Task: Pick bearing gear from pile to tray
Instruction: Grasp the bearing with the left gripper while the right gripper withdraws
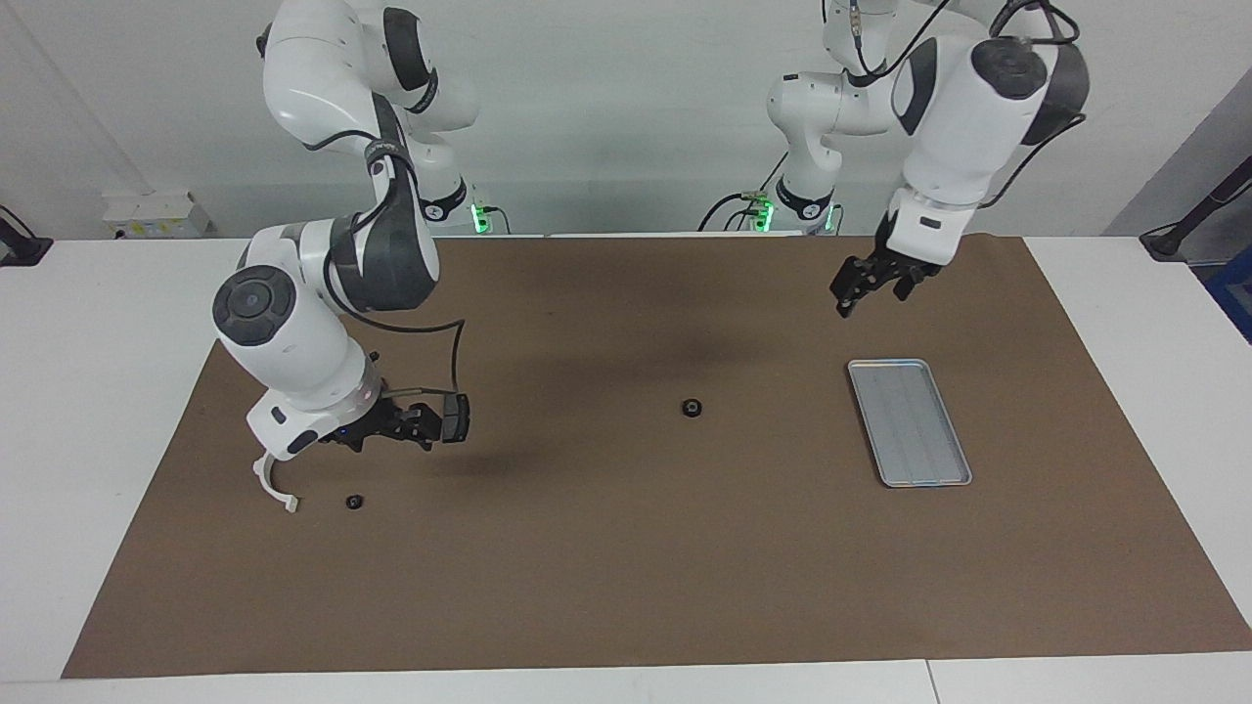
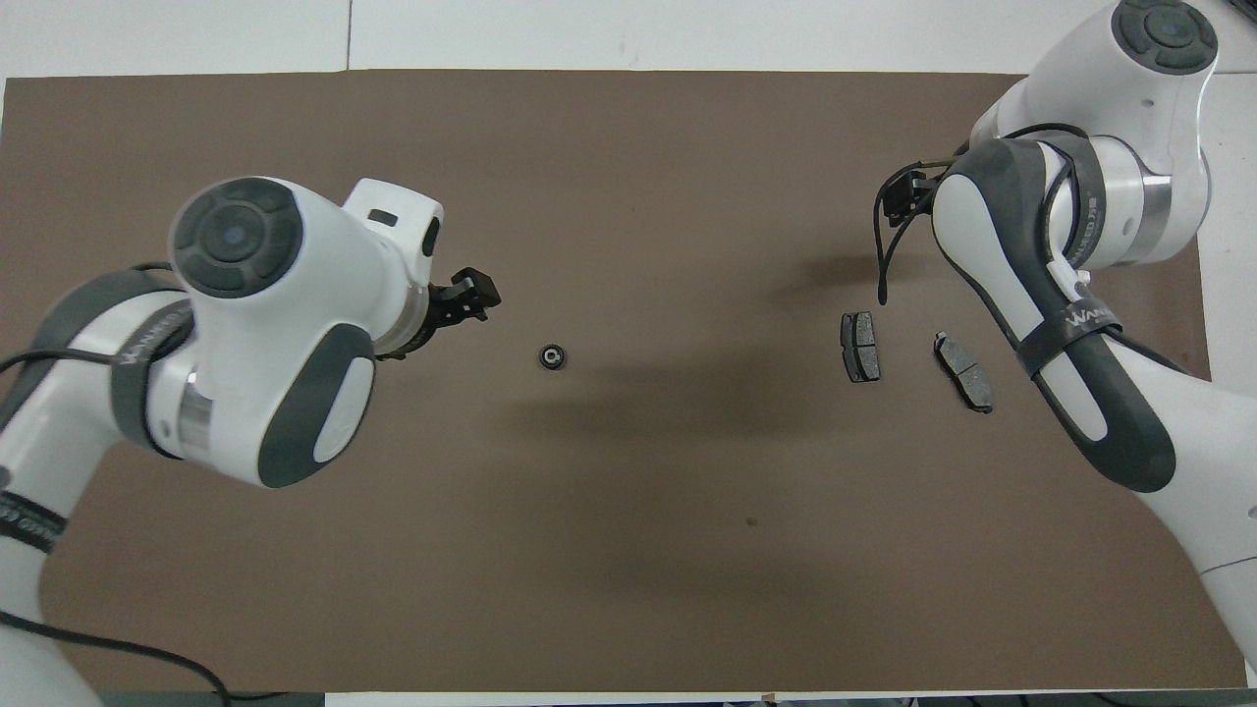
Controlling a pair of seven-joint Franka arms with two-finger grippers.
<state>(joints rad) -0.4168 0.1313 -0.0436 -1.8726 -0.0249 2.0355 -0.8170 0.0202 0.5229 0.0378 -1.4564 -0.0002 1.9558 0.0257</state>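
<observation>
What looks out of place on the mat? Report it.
Nothing damaged or spilled. One bearing gear lies alone mid-mat, apart from the pile, between the brake pads and the empty tray. Neither hand holds anything.
</observation>
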